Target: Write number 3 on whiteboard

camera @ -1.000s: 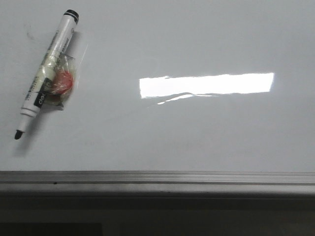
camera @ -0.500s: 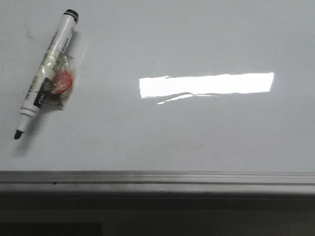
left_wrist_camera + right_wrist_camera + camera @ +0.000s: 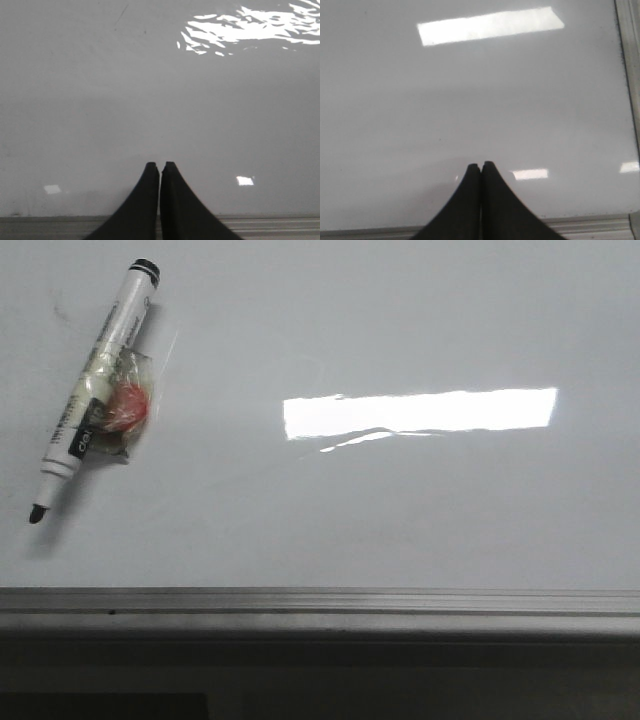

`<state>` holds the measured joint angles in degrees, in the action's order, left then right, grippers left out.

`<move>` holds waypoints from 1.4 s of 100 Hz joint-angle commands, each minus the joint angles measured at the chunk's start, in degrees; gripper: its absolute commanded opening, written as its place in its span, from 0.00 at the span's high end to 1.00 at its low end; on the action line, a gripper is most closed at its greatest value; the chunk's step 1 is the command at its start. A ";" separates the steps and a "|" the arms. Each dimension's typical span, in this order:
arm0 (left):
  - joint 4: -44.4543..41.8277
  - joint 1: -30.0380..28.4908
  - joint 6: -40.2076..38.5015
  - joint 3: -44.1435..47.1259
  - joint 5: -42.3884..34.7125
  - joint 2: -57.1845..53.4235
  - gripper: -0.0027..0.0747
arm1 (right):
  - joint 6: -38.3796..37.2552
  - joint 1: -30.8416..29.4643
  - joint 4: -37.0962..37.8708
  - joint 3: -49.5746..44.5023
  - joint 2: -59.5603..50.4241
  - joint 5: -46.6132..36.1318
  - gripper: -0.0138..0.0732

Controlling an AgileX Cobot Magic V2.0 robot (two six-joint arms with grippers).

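Whiteboard: the whiteboard lies flat, shiny and white, with a grey metal frame along the near edge.
Number 3: no number 3 is on the board. It is blank, so the writing has not begun.
Marker pen: a marker pen lies on the far left part of the board, cap off, black tip pointing to the near edge. A small clear bag with something red inside touches it.
What changed: nothing. The pen and bag lie just where they were one second ago. So the task has not moved on.
Left gripper: the left gripper has its fingers pressed together and holds nothing. It hangs over bare board.
Right gripper: the right gripper is closed up too, with nothing in it.
Writing: the pen has a label, but it is too small to read.
Next, I think: a gripper must open and pick up the pen.
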<state>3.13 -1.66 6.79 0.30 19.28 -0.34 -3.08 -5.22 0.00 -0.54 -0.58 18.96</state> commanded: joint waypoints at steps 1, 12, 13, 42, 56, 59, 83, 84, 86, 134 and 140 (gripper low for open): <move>0.59 -0.19 -0.49 1.92 -3.63 -1.25 0.99 | 0.21 -0.30 -0.56 -1.42 -0.91 -3.88 0.92; 7.15 -0.19 -0.49 1.92 -5.23 -1.25 0.99 | 0.21 -0.30 -0.56 -1.42 -0.91 -8.61 0.92; 8.17 -0.19 -0.49 1.92 -5.23 -1.25 0.99 | 0.21 -0.30 -0.56 -1.42 -0.91 -8.90 0.92; 13.24 -0.22 -0.49 1.67 -16.66 -1.25 0.99 | 0.32 -0.30 -0.44 -1.42 1.13 -11.48 0.92; 11.91 -0.22 -0.49 -1.26 -11.81 0.71 0.99 | 0.32 -0.30 -6.85 -0.64 5.64 -10.95 0.92; 11.91 -0.22 -0.49 -2.05 -10.40 1.69 0.99 | 0.32 -0.30 -9.18 -0.29 6.64 -10.69 0.92; 12.55 -0.22 -0.08 -7.75 -9.14 12.32 0.99 | 1.41 -0.30 -13.63 6.42 20.24 -6.10 0.92; 12.57 -0.22 -0.08 -7.93 -9.37 12.86 0.99 | 1.41 -0.30 -14.16 6.60 20.58 -6.10 0.92; 12.96 -0.22 -0.08 -8.04 -9.88 13.37 0.99 | 1.41 -0.30 -16.19 7.11 21.48 -6.57 0.92; 16.65 -0.13 -0.20 -9.57 -16.22 17.23 0.35 | 1.70 -0.30 -27.29 10.31 25.01 -6.13 0.92; 17.07 -0.13 0.07 -9.82 -16.76 17.23 0.37 | 1.70 -0.30 -27.29 10.39 25.01 -5.58 0.92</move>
<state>18.89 -1.66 6.79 -7.13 8.58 16.07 -2.37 -5.22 -26.86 8.04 23.39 14.61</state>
